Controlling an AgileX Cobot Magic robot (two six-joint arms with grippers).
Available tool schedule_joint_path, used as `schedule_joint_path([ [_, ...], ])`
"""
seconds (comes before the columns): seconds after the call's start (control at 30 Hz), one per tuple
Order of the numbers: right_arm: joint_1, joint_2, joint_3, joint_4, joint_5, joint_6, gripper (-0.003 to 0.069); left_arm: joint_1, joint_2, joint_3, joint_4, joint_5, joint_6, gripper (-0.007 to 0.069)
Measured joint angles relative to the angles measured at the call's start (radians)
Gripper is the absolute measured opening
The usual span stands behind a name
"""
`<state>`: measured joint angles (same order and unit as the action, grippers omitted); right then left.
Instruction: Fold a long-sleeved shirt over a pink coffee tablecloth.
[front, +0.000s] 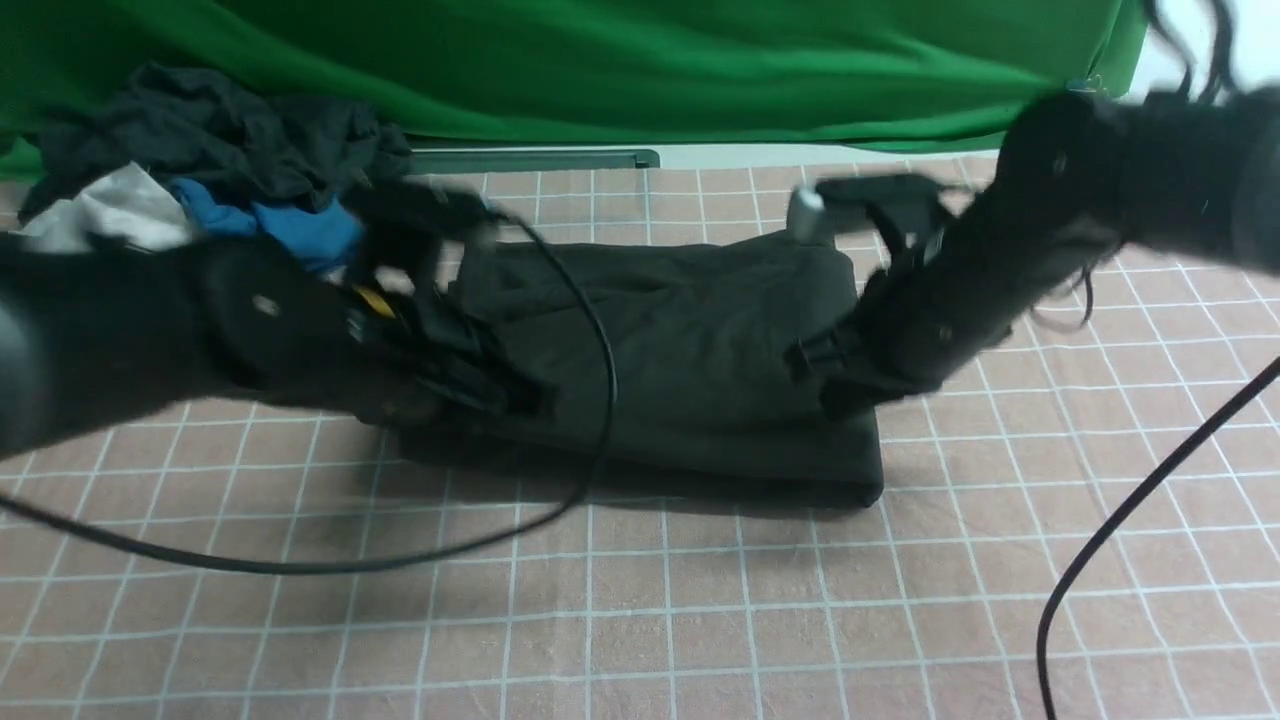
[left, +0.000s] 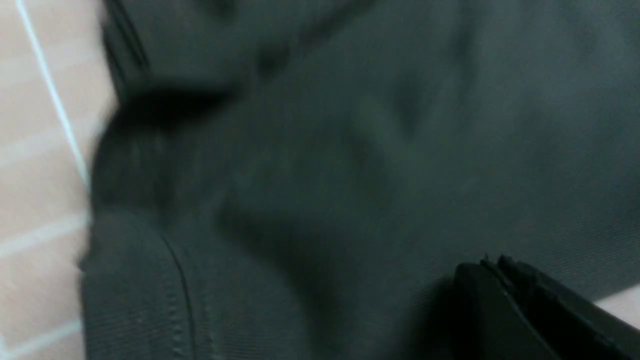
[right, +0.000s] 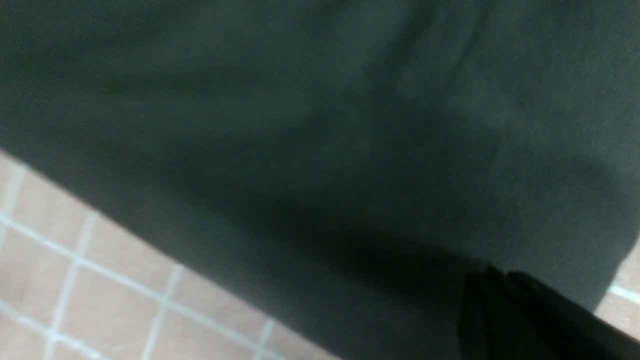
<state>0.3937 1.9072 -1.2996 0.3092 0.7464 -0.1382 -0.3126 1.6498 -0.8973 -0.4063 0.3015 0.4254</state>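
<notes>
The long-sleeved shirt lies as a compact black folded rectangle in the middle of the pink coffee tablecloth. My left gripper moves above the shirt's left part, and my right gripper above its right part. Both arms are blurred. In the left wrist view the left gripper has its fingers pressed together over the black shirt, with nothing seen between them. The right gripper in the right wrist view is likewise shut above the shirt, near its border with the tablecloth.
A heap of black, blue and white garments sits at the back left. A green backdrop hangs along the far edge. A black cable loops from the left arm across the shirt's front left, and another cable crosses the right front.
</notes>
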Motion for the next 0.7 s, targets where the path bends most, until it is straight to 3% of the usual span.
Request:
schedule_joint_path([
  [0.23,0.000,0.060,0.012,0.007,-0.029,0.000,0.0018,0.000,0.121,-0.004,0.122,0.013,-0.018,0.0017],
  [0.4,-0.007,0.038,-0.023,-0.013,0.025,-0.001,0.0021,0.000,0.110,-0.027,0.231,0.095,-0.107,0.0017],
  [0.7,-0.072,0.004,-0.205,-0.033,-0.018,-0.003,0.0031,0.001,-0.235,-0.100,0.276,0.189,-0.135,0.0017],
])
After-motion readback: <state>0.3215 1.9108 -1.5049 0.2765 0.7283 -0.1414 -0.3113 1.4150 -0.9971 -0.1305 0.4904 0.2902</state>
